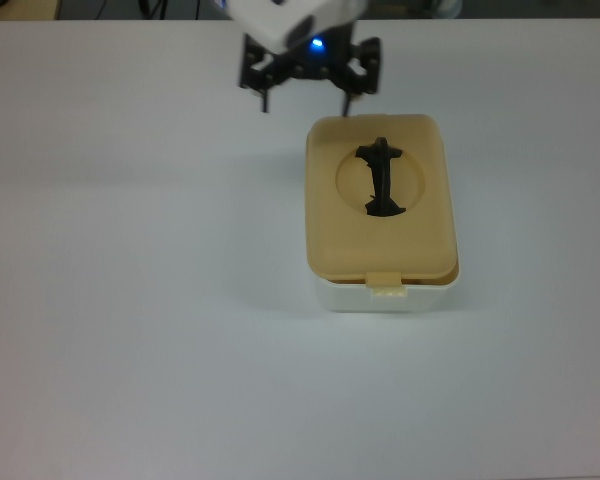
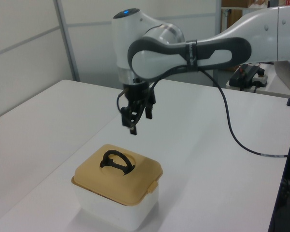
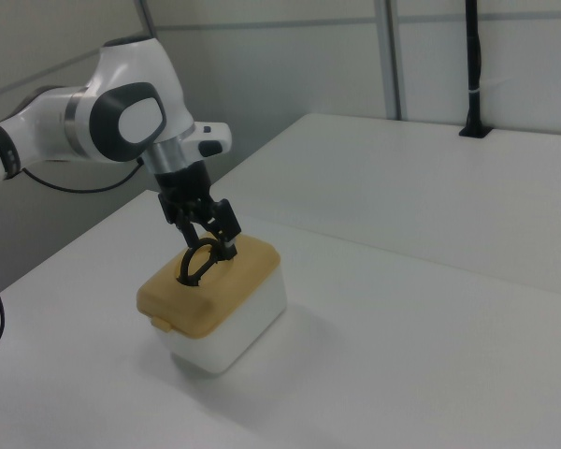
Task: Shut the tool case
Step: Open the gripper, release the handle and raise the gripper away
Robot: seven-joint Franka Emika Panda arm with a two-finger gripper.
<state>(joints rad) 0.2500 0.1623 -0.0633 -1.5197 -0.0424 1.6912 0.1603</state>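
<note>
The tool case sits shut on the white table, its tan lid [image 1: 420,215] lying flat on the white tub [image 1: 380,299]. A black handle [image 1: 381,178] stands in the lid's round recess, and a small latch tab [image 1: 385,284] hangs at the near edge. In the left view the lid [image 2: 135,181] covers the tub [image 2: 111,212], with the handle [image 2: 117,161] free. My gripper [image 1: 306,104] is open and empty, past the case's far edge toward the top view's upper left. It hovers well above the lid in the left view [image 2: 140,123] and overlaps the handle [image 3: 196,265] in the right view [image 3: 210,245].
A black cable [image 2: 234,140] hangs from the arm down to the table on the left view's right. A black post [image 3: 471,65] stands at the table's far edge in the right view. White table [image 1: 130,300] surrounds the case.
</note>
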